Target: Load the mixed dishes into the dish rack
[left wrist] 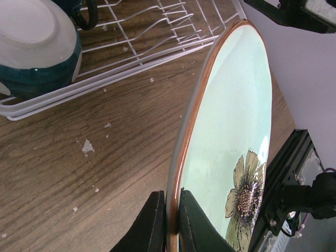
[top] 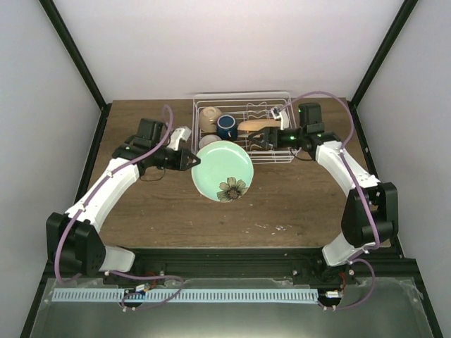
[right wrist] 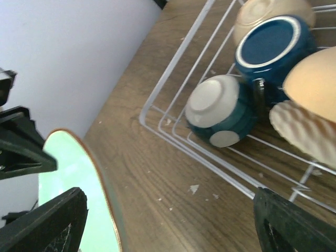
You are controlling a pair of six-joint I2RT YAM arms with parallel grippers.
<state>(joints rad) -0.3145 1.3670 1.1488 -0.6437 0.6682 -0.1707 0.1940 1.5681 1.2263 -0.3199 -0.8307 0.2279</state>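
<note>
My left gripper [top: 192, 160] is shut on the left rim of a pale green plate [top: 223, 170] with a flower print, held tilted just in front of the white wire dish rack [top: 282, 156]. In the left wrist view the fingers [left wrist: 152, 226] pinch the brown-edged rim [left wrist: 231, 121]. My right gripper [top: 256, 144] is open and empty at the rack's front edge, beside the plate's far rim [right wrist: 79, 173]. In the rack lie a cream bowl [top: 209, 118], a dark blue mug [top: 227, 127], a white bowl with blue outside [right wrist: 220, 113] and an orange-yellow plate [top: 257, 127].
The rack's front wires [left wrist: 131, 65] run close to the plate's top edge. The right half of the rack holds upright prongs [top: 271, 113]. Small white crumbs [left wrist: 87, 147] lie on the wooden table [top: 155, 211]. Black frame posts stand at both back corners.
</note>
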